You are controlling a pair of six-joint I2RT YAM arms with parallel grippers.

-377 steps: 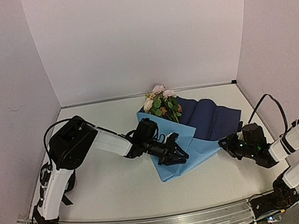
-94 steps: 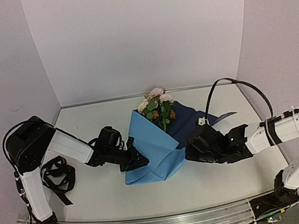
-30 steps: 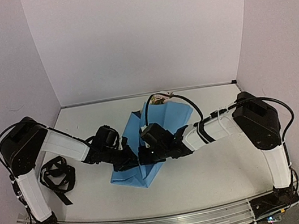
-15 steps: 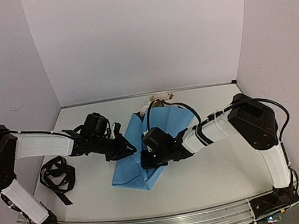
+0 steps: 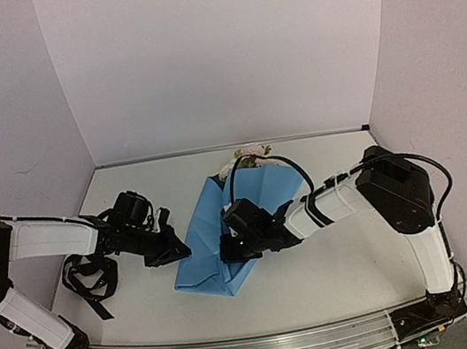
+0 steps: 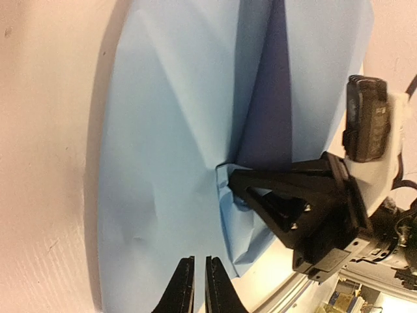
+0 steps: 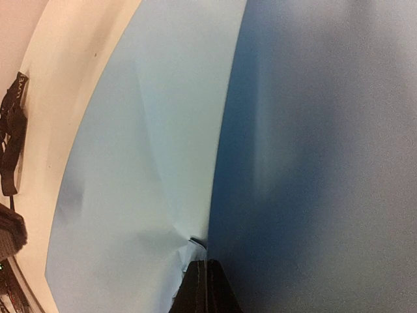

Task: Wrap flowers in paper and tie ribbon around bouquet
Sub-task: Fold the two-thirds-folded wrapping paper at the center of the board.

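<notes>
At the near end of the folded paper (image 5: 195, 254), the right fingers (image 7: 197, 293) are pressed tight together on a small pinch of the sheet. The light blue surface puckers into short creases right at their tips. In the left wrist view these same black fingers come in from the right and meet at the crumpled spot where one fold line ends.

The left fingers (image 6: 185, 290) are drawn almost together, with only a thin slit between them and nothing in it. From above they sit just beside the left edge of the sheet, not touching it. Their own camera looks across the broad blue face towards the other arm.

The paper lies on the worktop (image 5: 344, 274) near its middle, folded over on itself with the light blue face outward. It is wide at the far end and narrows to a rough point towards the arm bases. One long fold runs along its length, and the side to the right of that fold is in shadow.

The flowers (image 5: 249, 151) are wrapped inside. Only a few pale rose heads and a bit of green show at the far, open end.

The ribbon (image 5: 88, 278) lies in a loose black heap on the worktop at the far left. It is partly under the left arm, well apart from the paper.

The right arm reaches in low from the right, and its wrist rests over the blue sheet.
</notes>
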